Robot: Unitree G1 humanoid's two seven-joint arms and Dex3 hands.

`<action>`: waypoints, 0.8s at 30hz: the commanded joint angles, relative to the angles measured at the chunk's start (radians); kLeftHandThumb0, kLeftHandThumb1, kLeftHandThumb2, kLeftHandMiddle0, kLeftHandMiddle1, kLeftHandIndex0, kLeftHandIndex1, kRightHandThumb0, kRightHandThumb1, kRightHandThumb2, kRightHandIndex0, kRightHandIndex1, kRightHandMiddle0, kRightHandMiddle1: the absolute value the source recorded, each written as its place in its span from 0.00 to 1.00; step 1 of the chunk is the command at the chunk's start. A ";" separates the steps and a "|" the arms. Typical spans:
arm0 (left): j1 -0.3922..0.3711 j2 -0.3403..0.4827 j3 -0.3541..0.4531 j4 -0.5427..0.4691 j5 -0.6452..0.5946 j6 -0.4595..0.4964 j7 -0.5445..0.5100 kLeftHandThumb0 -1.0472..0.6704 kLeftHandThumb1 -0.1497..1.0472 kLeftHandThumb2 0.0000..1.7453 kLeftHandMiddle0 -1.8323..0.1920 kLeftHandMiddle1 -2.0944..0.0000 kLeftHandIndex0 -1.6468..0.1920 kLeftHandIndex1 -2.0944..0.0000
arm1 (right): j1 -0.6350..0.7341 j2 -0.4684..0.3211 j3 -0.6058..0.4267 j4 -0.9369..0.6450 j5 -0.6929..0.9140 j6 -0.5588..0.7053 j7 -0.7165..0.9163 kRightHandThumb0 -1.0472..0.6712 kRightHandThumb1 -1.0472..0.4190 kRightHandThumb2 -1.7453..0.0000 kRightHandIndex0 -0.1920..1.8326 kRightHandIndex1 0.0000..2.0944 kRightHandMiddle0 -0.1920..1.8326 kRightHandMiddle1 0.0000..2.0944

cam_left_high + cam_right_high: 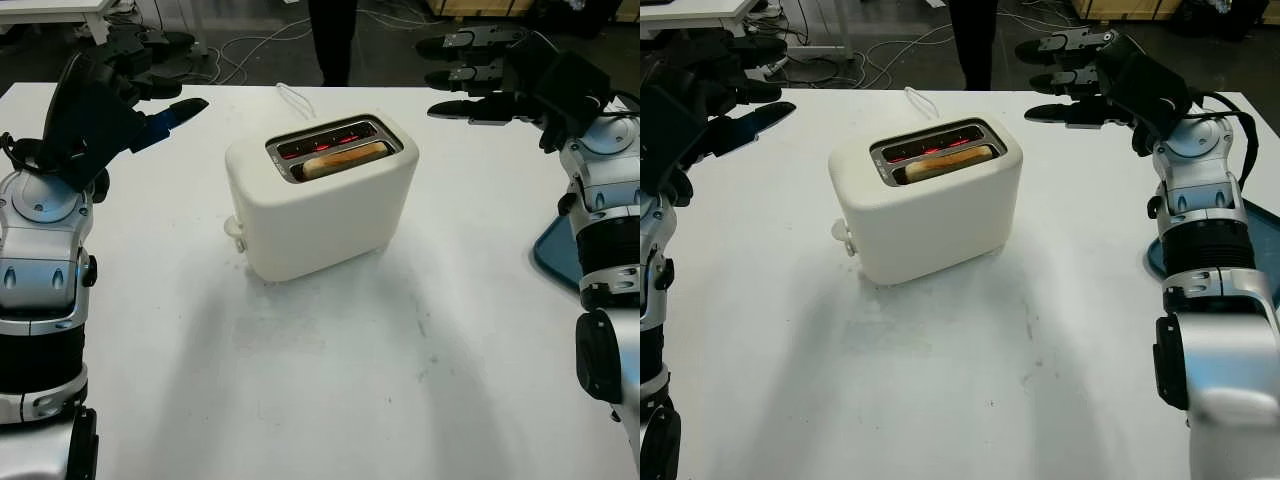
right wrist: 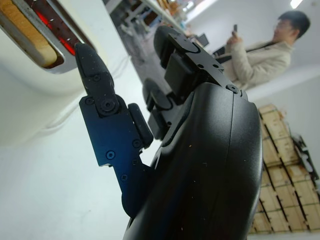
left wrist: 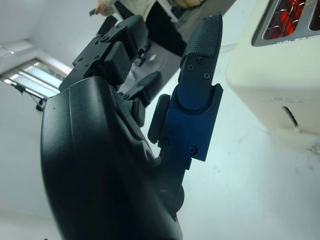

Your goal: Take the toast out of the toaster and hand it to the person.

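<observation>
A cream toaster (image 1: 320,200) stands in the middle of the white table (image 1: 330,380). One slice of toast (image 1: 345,158) sits low in its nearer slot, and the farther slot glows red. My left hand (image 1: 150,90) hovers open above the table's far left, well away from the toaster. My right hand (image 1: 470,75) hovers open over the far right, fingers pointing toward the toaster, holding nothing. A person (image 2: 260,50) in a light coat stands beyond the table; their dark legs (image 1: 332,40) are at the far edge.
A blue tray (image 1: 558,255) lies at the table's right edge beside my right arm. The toaster's white cord (image 1: 295,97) trails toward the far edge. Cables lie on the floor behind the table, and wooden crates (image 2: 280,200) are stacked in the background.
</observation>
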 commanded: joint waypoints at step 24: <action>0.002 -0.005 0.001 -0.013 -0.002 0.012 0.004 0.26 0.89 0.00 0.76 0.59 0.62 0.86 | -0.004 0.011 -0.001 -0.011 0.005 0.032 0.003 0.32 0.23 1.00 0.41 0.04 0.43 0.00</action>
